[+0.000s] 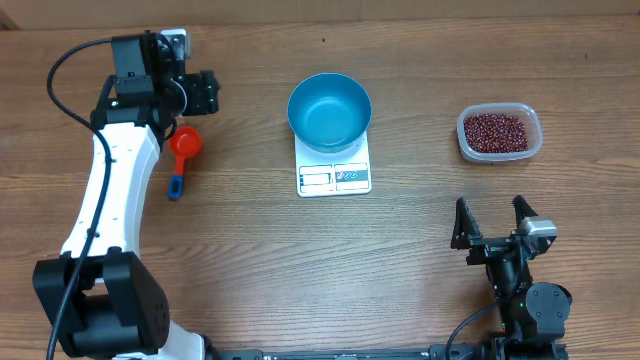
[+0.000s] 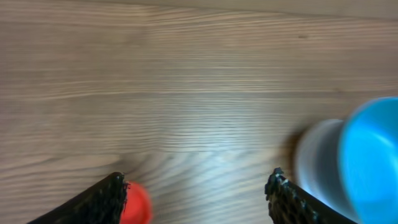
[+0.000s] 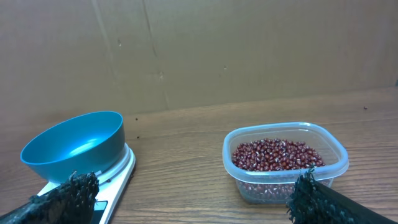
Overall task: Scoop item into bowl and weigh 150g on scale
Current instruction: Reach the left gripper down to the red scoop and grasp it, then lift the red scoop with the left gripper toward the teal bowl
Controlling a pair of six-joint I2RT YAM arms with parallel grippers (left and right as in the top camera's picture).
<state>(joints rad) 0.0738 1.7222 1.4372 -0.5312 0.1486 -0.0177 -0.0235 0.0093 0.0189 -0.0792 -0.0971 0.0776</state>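
Beans point(image 1: 497, 131): heaped in the clear tub point(image 1: 538, 135) near the desk's point(image 1: 400, 270) right edge, ahead of the right gripper point(image 1: 492, 222) and apart from it.
Right gripper: spread wide, empty.
Left gripper point(image 2: 197, 177): far left corner, spread, pinching nothing; red scoop point(image 1: 185, 142) just beside.
Bowl point(image 1: 330, 110): on the scale point(image 1: 334, 178), mid-desk.
Scale label: unreadable.

Robot lab bench: wood-grain table point(image 1: 300, 270), plain cardboard backdrop point(image 3: 261, 50), white left arm point(image 1: 105, 190), black right arm point(image 1: 530, 300), staged scale point(image 1: 334, 178).
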